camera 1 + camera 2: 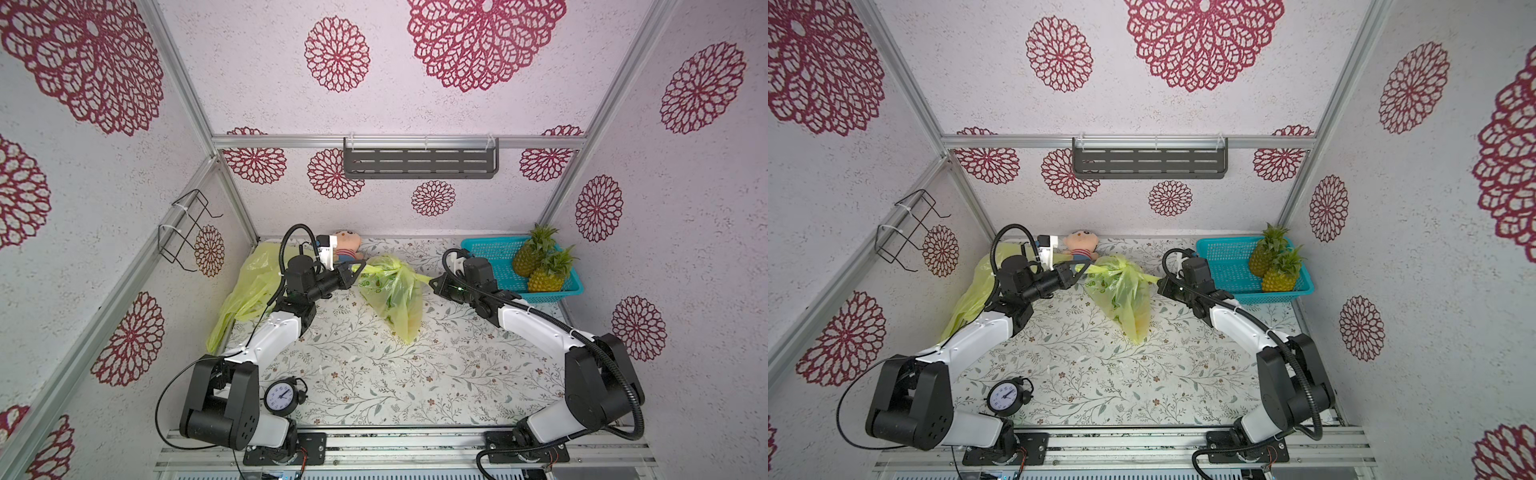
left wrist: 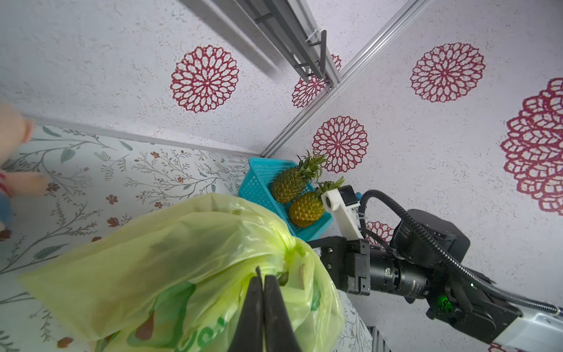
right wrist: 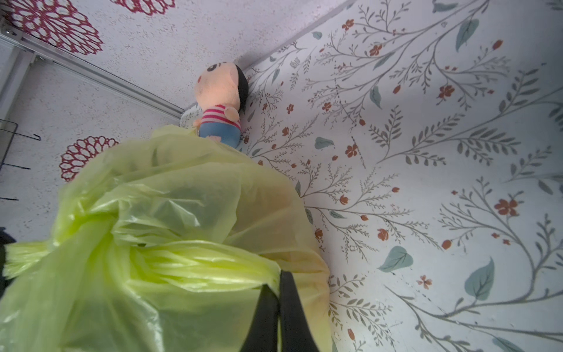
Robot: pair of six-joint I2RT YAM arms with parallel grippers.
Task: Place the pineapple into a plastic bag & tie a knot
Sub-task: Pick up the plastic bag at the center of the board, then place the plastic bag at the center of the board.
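Basket (image 1: 484, 254) pineapples (image 1: 528, 261) — two; left claw (image 1: 360, 266), right claw (image 1: 432, 281) grip one bag (image 1: 395, 299).

Plush doll (image 1: 347, 245) at the back, alarm clock (image 1: 279, 395) in front.

Bright even light; soft shadows; edges bowed; plush toy (image 2: 24, 184) blurred.

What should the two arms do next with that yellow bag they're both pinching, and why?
Probably draw the grippers a little farther apart. The left gripper and right gripper are each shut on a twisted end of the plastic bag, on opposite sides of the bunched knot, which may not be tight yet; pulling outward should cinch it.
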